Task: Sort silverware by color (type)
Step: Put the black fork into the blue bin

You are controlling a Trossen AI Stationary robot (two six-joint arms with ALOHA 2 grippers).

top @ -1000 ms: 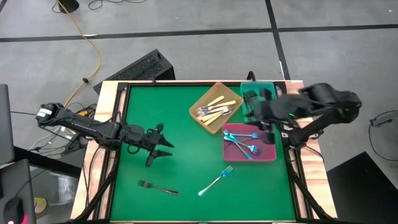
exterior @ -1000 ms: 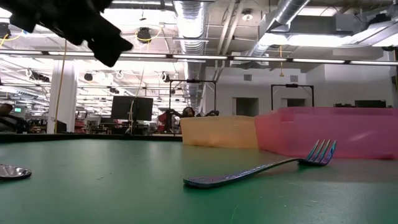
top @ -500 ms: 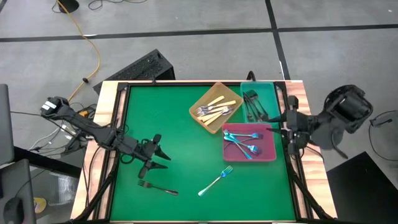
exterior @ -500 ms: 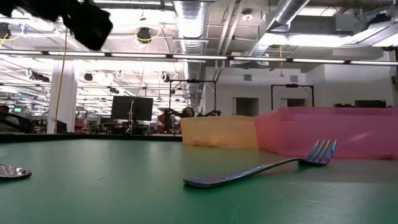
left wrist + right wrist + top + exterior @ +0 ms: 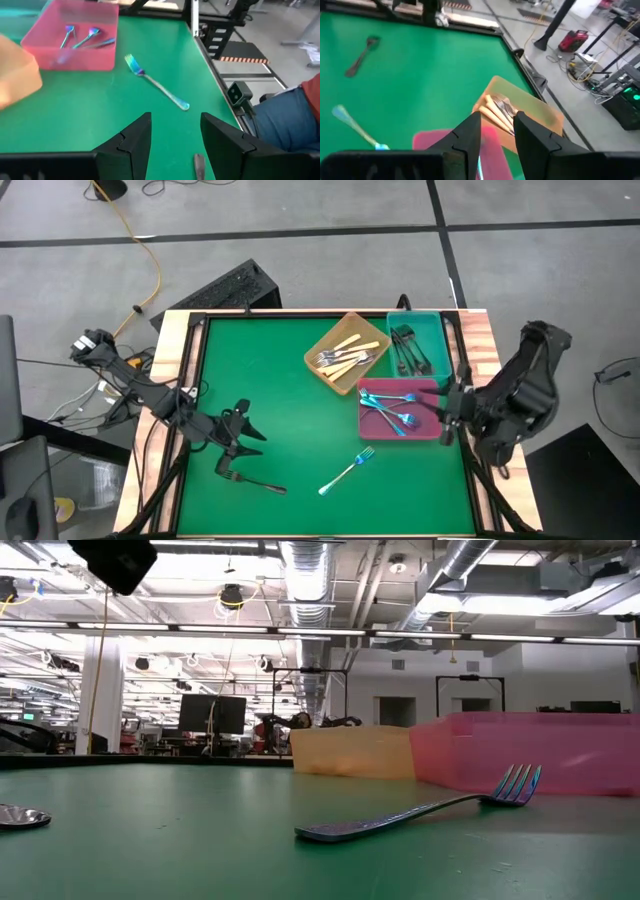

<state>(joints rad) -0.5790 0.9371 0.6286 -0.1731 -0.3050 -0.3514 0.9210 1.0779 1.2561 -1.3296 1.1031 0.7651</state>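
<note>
High view: left gripper [image 5: 240,442] hovers, fingers parted and empty, above the thin all-black fork [image 5: 253,481]; descending off-centre could nudge it aside

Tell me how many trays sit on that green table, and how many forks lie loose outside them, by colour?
Trays: 3 (orange tray, teal tray, pink tray)
Loose blue fork: 1
Loose black fork: 1
Total: 5
</note>
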